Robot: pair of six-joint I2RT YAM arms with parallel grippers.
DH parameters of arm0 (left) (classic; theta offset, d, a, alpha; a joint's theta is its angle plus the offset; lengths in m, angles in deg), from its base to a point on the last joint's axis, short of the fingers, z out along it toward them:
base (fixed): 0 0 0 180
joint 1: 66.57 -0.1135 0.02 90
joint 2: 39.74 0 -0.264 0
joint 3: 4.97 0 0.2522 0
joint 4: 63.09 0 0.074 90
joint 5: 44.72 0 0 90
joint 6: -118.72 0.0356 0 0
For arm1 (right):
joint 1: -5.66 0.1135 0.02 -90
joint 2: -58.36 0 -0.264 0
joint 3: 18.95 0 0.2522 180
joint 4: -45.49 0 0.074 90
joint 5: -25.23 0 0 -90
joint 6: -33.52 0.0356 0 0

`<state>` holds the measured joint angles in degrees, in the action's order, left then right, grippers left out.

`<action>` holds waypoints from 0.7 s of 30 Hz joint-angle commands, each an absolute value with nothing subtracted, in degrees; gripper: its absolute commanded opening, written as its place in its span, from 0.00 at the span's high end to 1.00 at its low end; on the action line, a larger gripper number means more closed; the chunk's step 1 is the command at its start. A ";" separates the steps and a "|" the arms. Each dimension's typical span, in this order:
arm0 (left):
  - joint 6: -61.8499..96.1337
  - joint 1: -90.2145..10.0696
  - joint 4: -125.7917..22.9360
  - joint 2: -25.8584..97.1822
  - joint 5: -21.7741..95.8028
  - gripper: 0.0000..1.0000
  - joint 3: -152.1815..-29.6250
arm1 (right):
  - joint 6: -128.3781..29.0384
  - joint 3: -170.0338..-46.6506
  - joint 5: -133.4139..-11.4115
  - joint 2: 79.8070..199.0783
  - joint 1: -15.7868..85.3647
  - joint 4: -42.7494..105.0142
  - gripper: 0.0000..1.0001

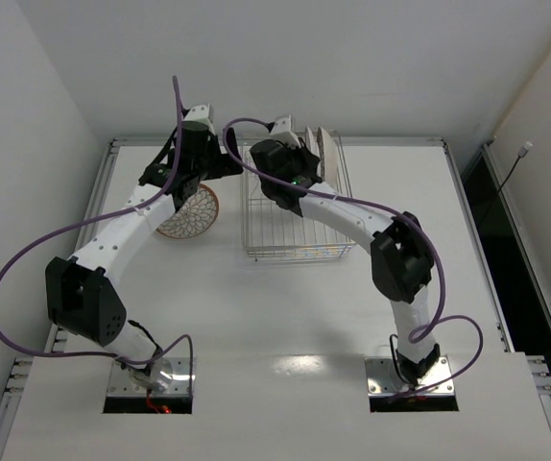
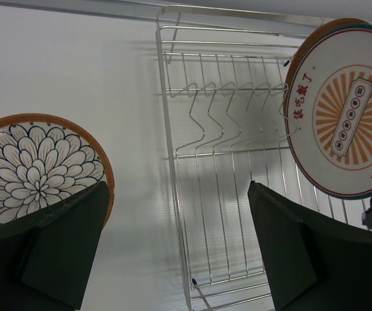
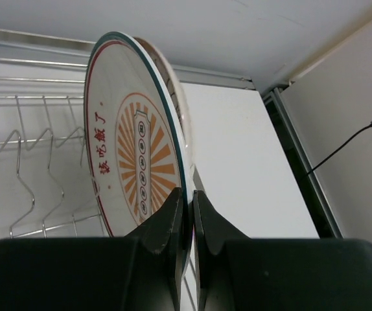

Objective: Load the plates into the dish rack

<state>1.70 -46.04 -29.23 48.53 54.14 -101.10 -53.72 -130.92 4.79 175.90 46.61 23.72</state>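
Observation:
The wire dish rack [image 1: 295, 252] stands mid-table. A green-rimmed plate with an orange sunburst [image 3: 134, 149] stands on edge at the rack's far right end, and my right gripper [image 3: 191, 197] is shut on its rim. Close behind it, another plate [image 3: 176, 97] stands on edge; its brown rim [image 2: 306, 48] shows in the left wrist view. A brown-rimmed petal-pattern plate [image 1: 191, 213] lies flat on the table left of the rack. My left gripper [image 2: 178, 188] hangs open and empty over the rack's left edge [image 2: 173, 194], between that plate [image 2: 34, 162] and the sunburst plate [image 2: 341, 116].
Upright wire tines [image 2: 225, 110] run across the rack's far half. The table's raised back rail [image 1: 391, 140] and the wall lie just behind the rack. Purple cables [image 1: 26, 259] loop from both arms.

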 commanded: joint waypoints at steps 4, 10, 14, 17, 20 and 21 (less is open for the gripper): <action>2.18 -46.53 -30.60 46.74 54.59 0.13 -103.46 | -46.47 -133.61 0.80 177.81 45.83 21.19 0.92; 2.18 -46.53 -30.60 46.74 54.59 0.12 -103.46 | -40.94 -133.52 -2.89 177.81 44.69 17.23 0.71; 2.18 -46.53 -30.60 46.21 55.90 0.12 -103.46 | -40.93 -132.99 -3.42 177.19 44.16 16.18 0.68; 3.40 -46.53 -29.91 46.21 58.44 0.12 -103.46 | -40.93 -132.99 -3.42 174.91 44.16 15.38 0.41; 3.94 -46.53 -29.37 46.21 66.67 0.00 -103.46 | -40.93 -131.85 -5.44 170.79 44.16 14.15 0.16; 3.94 -46.53 -29.37 46.21 68.63 0.00 -102.50 | -40.93 -130.11 -7.45 169.21 44.16 14.15 0.11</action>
<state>3.01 -46.04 -28.75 48.53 60.26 -101.10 -42.31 -130.77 -4.65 176.92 44.03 14.08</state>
